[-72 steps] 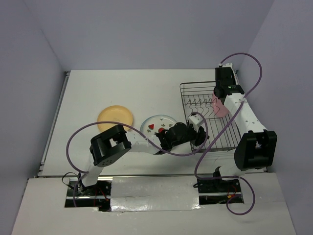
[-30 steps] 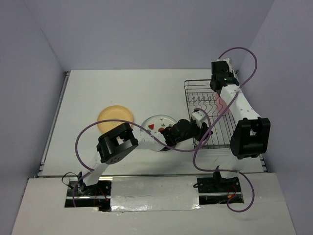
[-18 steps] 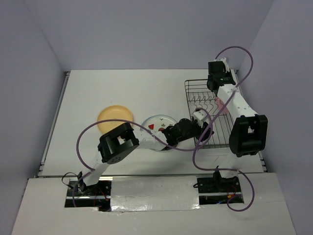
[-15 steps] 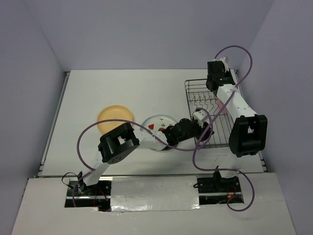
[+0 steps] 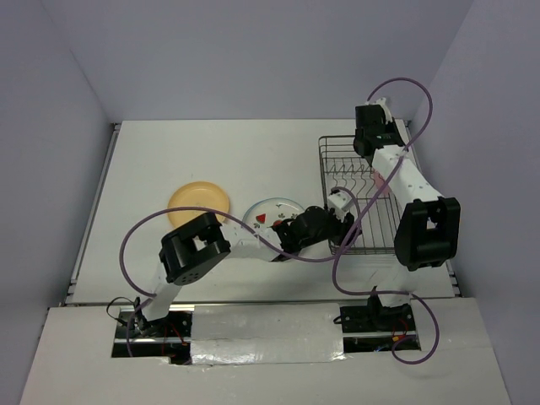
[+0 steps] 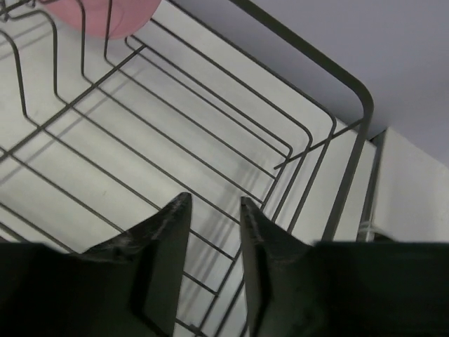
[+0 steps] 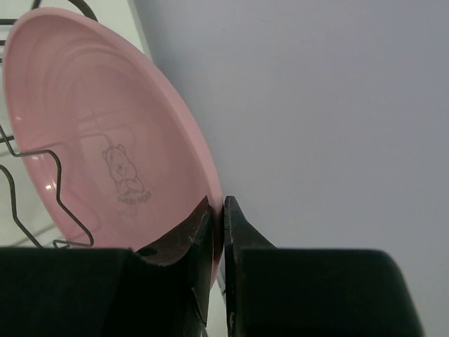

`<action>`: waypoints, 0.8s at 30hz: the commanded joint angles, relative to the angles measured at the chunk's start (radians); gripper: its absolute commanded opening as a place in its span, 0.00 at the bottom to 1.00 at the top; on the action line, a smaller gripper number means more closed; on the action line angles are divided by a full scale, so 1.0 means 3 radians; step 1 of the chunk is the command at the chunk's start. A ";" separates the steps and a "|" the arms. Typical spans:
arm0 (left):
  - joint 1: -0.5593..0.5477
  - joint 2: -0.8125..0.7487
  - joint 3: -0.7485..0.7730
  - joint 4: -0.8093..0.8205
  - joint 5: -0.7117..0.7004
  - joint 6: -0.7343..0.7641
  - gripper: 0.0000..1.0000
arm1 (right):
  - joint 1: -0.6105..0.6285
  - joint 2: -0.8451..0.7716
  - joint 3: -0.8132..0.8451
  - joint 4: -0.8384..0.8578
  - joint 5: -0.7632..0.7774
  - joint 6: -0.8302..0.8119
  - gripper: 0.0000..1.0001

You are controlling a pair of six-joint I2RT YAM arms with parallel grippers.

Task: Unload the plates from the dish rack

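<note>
- Yellow-orange plate (image 5: 199, 201) and white plate with red fruit marks (image 5: 274, 208) lie flat on table (image 5: 211, 152), 9 o'clock of dish rack (image 5: 337, 160). Two unloaded.
- Left gripper (image 6: 214, 203) at rack's 9 o'clock edge, fingers narrowly parted, empty.
- Pink plate (image 7: 105, 133) stands on edge, rack's 2 o'clock side.
- Right gripper (image 7: 216, 210) nearly closed, looks pinched on its rim.
- Step: extracting last plate. Next: lift straight up, clear of rack.
</note>
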 commanded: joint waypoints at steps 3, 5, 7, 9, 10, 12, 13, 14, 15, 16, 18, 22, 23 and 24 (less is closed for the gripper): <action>0.0069 -0.0561 -0.0096 -0.0822 -0.0556 0.0007 0.55 | -0.0082 -0.0078 0.0135 0.0316 -0.0102 0.0229 0.00; 0.0136 -0.0699 -0.0086 -0.0970 -0.0634 -0.0009 0.60 | -0.0097 -0.0068 0.0120 0.0336 -0.0143 0.0214 0.00; 0.0187 -0.0755 -0.0015 -0.1103 -0.0756 0.0017 0.64 | -0.0102 -0.0058 0.0114 0.0347 -0.0159 0.0193 0.00; 0.0253 -0.0741 0.0235 -0.1409 -0.0914 0.0027 0.68 | -0.0102 -0.0083 0.0099 0.0387 -0.0220 0.0173 0.00; 0.0279 -0.0730 0.0236 -0.1517 -0.0961 0.0017 0.68 | -0.0102 -0.0083 0.0099 0.0388 -0.0225 0.0173 0.00; 0.0391 -0.0695 0.0410 -0.1788 -0.1007 -0.0008 0.70 | -0.0117 -0.0093 0.0094 0.0408 -0.0225 0.0127 0.00; 0.0427 -0.0649 0.0461 -0.1855 -0.1002 -0.0049 0.73 | -0.0117 -0.0104 0.0084 0.0413 -0.0230 0.0117 0.00; 0.0468 -0.0628 0.0527 -0.1886 -0.0982 -0.0054 0.74 | -0.0123 -0.0129 0.0063 0.0428 -0.0251 0.0127 0.00; 0.0524 -0.0598 0.0558 -0.1896 -0.0951 -0.0055 0.74 | -0.0128 -0.0149 0.0048 0.0439 -0.0271 0.0132 0.00; 0.0545 -0.0511 0.0604 -0.1921 -0.0921 -0.0049 0.75 | -0.0133 -0.0170 0.0033 0.0444 -0.0292 0.0147 0.00; 0.0586 -0.0393 0.0824 -0.2039 -0.0920 -0.0039 0.75 | -0.0133 -0.0206 0.0002 0.0434 -0.0328 0.0188 0.00; 0.0591 -0.0086 0.1151 -0.2387 -0.1012 -0.0100 0.74 | -0.0128 -0.0257 -0.0044 0.0449 -0.0368 0.0199 0.00; 0.0591 -0.0056 0.1197 -0.2407 -0.0997 -0.0116 0.73 | -0.0133 -0.0257 -0.0044 0.0449 -0.0379 0.0199 0.00; 0.0591 0.0011 0.1213 -0.2438 -0.0997 -0.0156 0.72 | -0.0133 -0.0257 -0.0034 0.0439 -0.0389 0.0214 0.00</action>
